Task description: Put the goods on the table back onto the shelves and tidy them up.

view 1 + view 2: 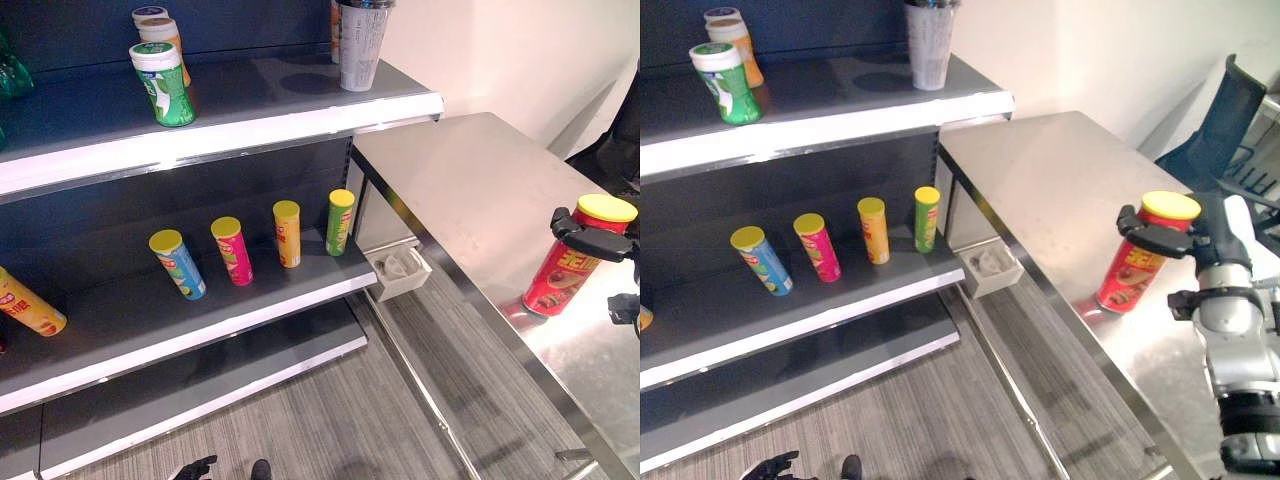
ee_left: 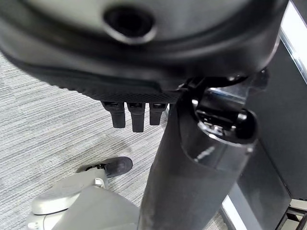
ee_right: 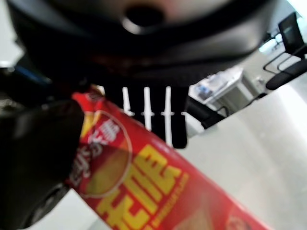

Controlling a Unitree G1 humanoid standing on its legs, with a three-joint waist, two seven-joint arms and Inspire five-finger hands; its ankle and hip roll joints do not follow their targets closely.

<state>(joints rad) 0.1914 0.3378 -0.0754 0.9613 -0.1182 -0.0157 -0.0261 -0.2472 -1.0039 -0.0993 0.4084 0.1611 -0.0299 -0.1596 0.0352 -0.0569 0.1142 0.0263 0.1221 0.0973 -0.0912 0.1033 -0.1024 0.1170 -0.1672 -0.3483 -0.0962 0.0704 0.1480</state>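
Both thumb and fingers of the right hand (image 1: 1160, 238) curl round the top of the red can (image 1: 1132, 268), which stands tilted on the steel table (image 1: 1060, 180). Left hand (image 2: 136, 112) hangs low over the floor, fingers relaxed. Several small cans (image 1: 232, 250) line the middle shelf (image 1: 200, 325).

The two eye views are looking down from high up, sharing the dark grey shelves (image 1: 230, 110) and the shiny steel table (image 1: 1060, 190). The right wrist view is sitting very close behind the tall red can with a yellow lid (image 3: 158, 187), while the left wrist view is facing down at the grey striped floor (image 2: 53, 120).
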